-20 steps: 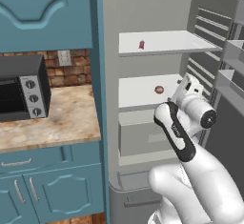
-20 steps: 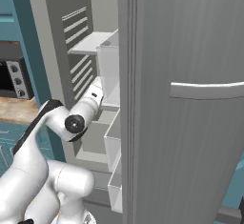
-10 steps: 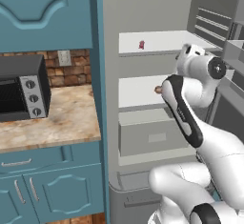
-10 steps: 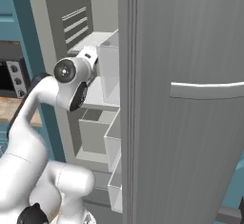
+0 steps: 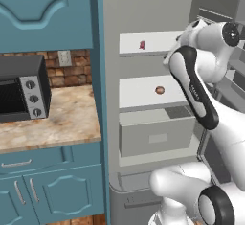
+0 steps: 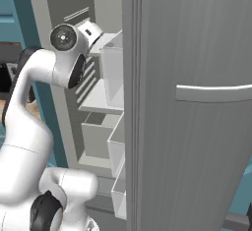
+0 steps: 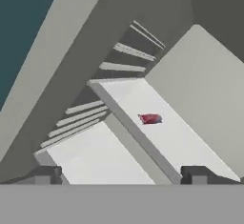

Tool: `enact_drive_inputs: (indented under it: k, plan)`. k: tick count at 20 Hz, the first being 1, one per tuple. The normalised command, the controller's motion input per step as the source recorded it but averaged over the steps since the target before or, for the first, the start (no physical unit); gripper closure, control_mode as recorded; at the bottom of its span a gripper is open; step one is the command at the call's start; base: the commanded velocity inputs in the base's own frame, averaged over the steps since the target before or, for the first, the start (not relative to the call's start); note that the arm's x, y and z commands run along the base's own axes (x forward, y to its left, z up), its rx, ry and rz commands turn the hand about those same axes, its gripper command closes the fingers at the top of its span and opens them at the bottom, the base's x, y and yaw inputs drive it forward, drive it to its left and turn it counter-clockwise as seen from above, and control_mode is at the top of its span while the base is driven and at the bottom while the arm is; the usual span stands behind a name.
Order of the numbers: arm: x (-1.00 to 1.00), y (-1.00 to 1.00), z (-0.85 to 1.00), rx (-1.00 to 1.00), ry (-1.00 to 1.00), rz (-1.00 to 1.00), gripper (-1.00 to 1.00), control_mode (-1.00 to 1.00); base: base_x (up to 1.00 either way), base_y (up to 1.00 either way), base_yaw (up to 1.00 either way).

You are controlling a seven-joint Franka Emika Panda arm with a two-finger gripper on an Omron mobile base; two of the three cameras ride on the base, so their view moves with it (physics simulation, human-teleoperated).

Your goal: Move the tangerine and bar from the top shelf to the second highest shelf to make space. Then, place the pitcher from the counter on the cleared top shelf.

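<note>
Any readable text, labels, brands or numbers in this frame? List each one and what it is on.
None can be read.
The bar wrapper: plain red, no print visible.
The toaster oven knobs: no legible marks.
The fridge door: blank grey, no badge.

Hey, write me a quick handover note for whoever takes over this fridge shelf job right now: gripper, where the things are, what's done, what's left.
Gripper: open, empty, up at top-shelf height and pointed into the fridge.
Bar: lies on the top shelf; the hand view has it ahead of the fingertips, not touched.
Tangerine: sits on the second highest shelf.
Done: tangerine moved down.
Left: take the bar down beside the tangerine, then fetch the pitcher and set it on the top shelf.
</note>
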Motion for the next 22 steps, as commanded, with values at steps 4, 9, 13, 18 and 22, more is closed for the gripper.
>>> enact_drive_inputs:
  k: [4, 9, 13, 18, 22]
  plan:
    - [-0.25, 0.34, -0.08, 0.38, -0.33, -0.21, -1.00, -1.00, 0.00, 0.00, 0.00]
    - [-0.38, 0.27, 0.00, 0.31, -0.01, -0.35, -1.00, -1.00, 0.00, 0.00, 0.00]
    - [-0.48, 0.00, 0.24, 0.41, 0.08, -0.17, -1.00, -1.00, 0.00, 0.00, 0.00]
    - [-0.11, -0.02, 0.27, 0.42, 0.18, 0.00, -1.00, -1.00, 0.00, 0.00, 0.00]
    - [0.09, -0.08, 0.02, 0.32, 0.08, 0.00, -1.00, -1.00, 0.00, 0.00, 0.00]
